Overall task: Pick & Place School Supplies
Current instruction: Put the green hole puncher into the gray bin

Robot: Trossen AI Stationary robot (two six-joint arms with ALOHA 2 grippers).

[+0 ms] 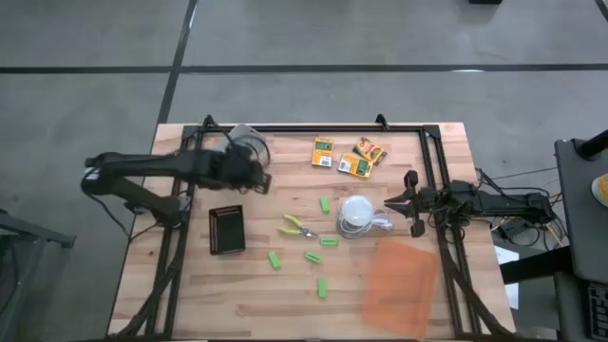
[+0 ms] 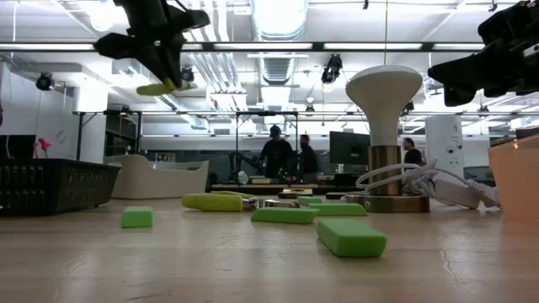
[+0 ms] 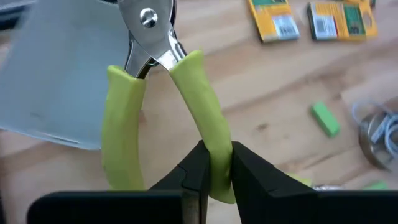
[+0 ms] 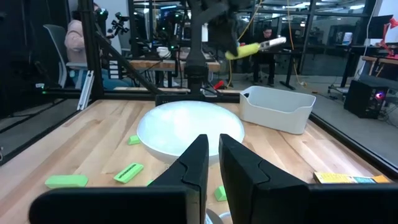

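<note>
A: Where is the left pincer [image 3: 214, 171]?

B: Raised above the desk [image 1: 285, 294] toward ten o'clock, by a light grey bin [image 1: 249, 142], clamped on one green handle of a plier tool [image 3: 163, 106].

A: And the right pincer [image 4: 212, 163]?

B: At three o'clock, fingers nearly together, holding nothing, beside a white lamp [image 1: 356, 215].

A: Other supplies?

B: A second plier tool [image 1: 299, 227] and green sticks [image 1: 323, 286] lie mid-desk; three orange boxes [image 1: 353, 165] sit toward one o'clock.

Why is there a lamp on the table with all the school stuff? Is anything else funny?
The white lamp with its cord does look out of place among the supplies. The green sticks lie scattered at all angles. One pair of pliers hangs in the air, pinched by only one handle in the left gripper. Nothing looks broken.
</note>
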